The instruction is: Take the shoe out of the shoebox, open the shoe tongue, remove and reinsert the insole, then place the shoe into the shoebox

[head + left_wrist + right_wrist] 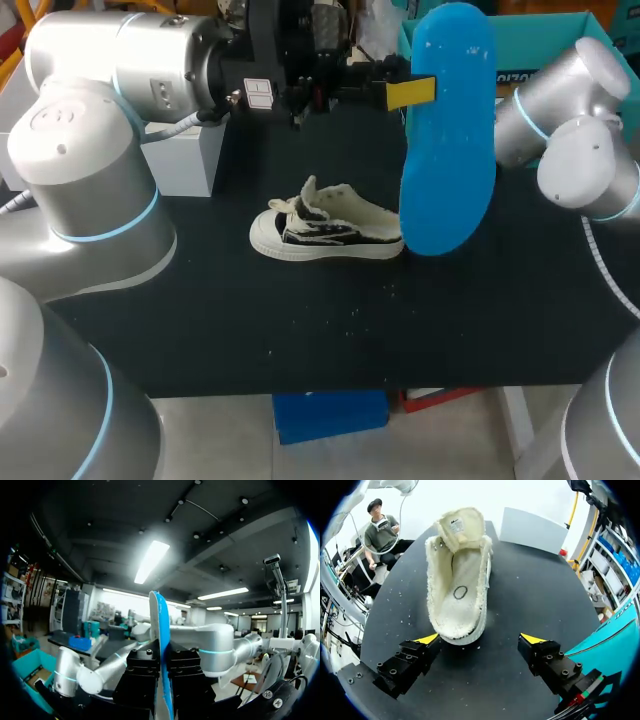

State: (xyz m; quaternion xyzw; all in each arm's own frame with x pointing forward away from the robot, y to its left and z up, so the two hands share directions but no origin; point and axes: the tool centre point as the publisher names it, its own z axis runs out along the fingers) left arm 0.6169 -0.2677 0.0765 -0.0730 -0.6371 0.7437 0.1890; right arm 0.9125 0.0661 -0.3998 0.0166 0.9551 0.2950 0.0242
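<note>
Insole [450, 150] stands upright above the tabletop [300, 330], clamped in the closed left pincer [405, 93] (edge-on between its fingers in the wrist view). Shoe [325, 228] rests on its sole just beside and below the insole. Right pincer [480, 639] hangs wide open above the shoe's heel, holding nothing.

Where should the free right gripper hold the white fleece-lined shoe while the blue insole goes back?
I'd grip the heel across its side walls, from above: the white fleece-lined shoe stands on its sole, mouth up, heel nearest the open right gripper.
</note>
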